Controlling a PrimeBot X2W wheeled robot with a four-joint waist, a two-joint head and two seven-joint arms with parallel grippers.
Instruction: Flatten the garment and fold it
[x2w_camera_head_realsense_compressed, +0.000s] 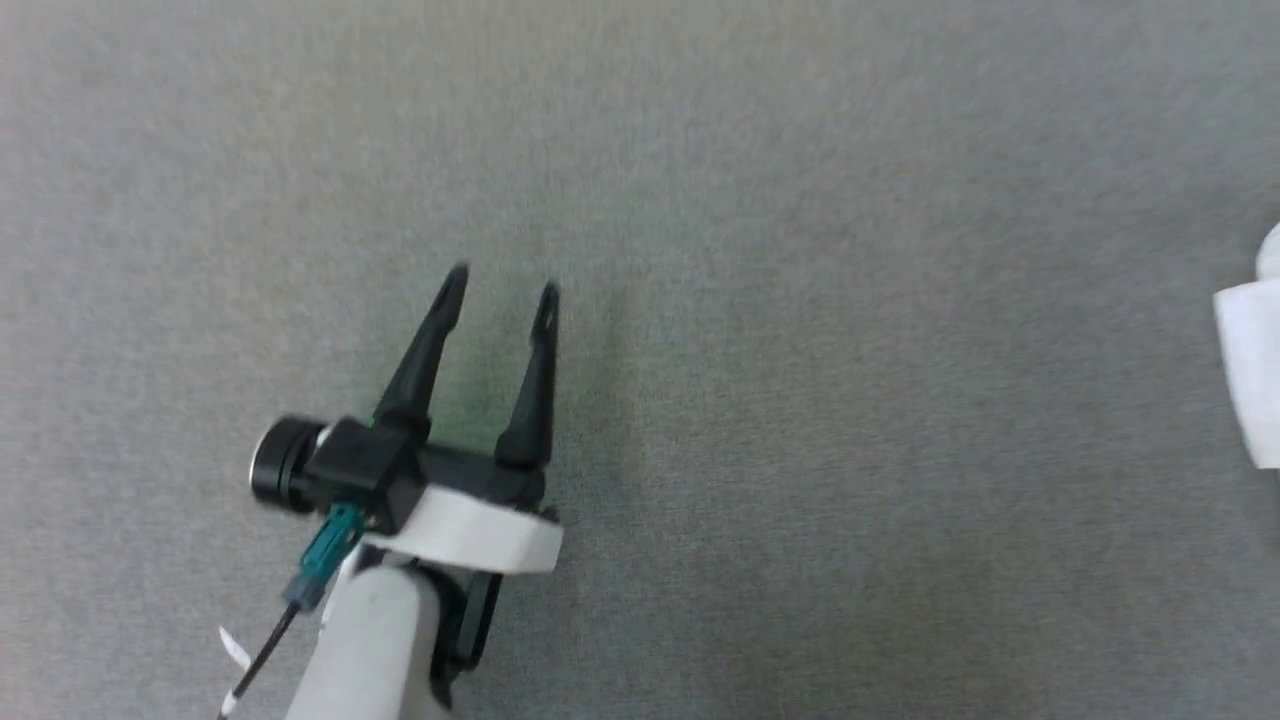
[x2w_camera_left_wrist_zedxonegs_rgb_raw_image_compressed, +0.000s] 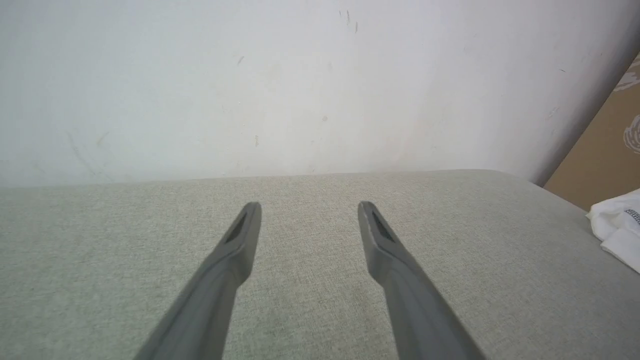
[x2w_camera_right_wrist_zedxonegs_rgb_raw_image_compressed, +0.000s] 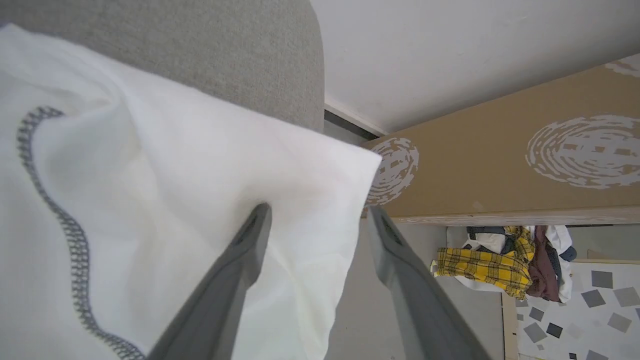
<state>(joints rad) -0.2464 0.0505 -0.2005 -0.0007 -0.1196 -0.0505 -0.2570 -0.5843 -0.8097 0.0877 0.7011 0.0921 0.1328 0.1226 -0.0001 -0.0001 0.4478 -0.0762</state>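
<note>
1. The right gripper (x2w_camera_right_wrist_zedxonegs_rgb_raw_image_compressed: 318, 212) stands open, its two fingers spread wide and clamping nothing.
2. The garment (x2w_camera_right_wrist_zedxonegs_rgb_raw_image_compressed: 150, 200) lies directly beneath it. One finger (x2w_camera_right_wrist_zedxonegs_rgb_raw_image_compressed: 225, 290) crosses the white cloth and the other sits past the cloth's edge, so that edge runs through the gap between them. Whether the finger touches the cloth cannot be told.
3. A dark grey zigzag seam (x2w_camera_right_wrist_zedxonegs_rgb_raw_image_compressed: 76, 255) curves over the garment, on the side away from the gap.
4. The left gripper (x2w_camera_head_realsense_compressed: 500, 285) is likewise open and empty. It is held over bare grey upholstery (x2w_camera_head_realsense_compressed: 800, 300), well apart from the garment. In the left wrist view the garment shows as a crumpled white heap at the right edge of that surface.
5. Beyond the garment's corner stands a brown cardboard box (x2w_camera_right_wrist_zedxonegs_rgb_raw_image_compressed: 475, 165) printed with round white swirl marks. No letters can be made out in them.
6. Near the box lies a pile of clothes (x2w_camera_right_wrist_zedxonegs_rgb_raw_image_compressed: 500, 260) with a yellow plaid piece on top.
</note>
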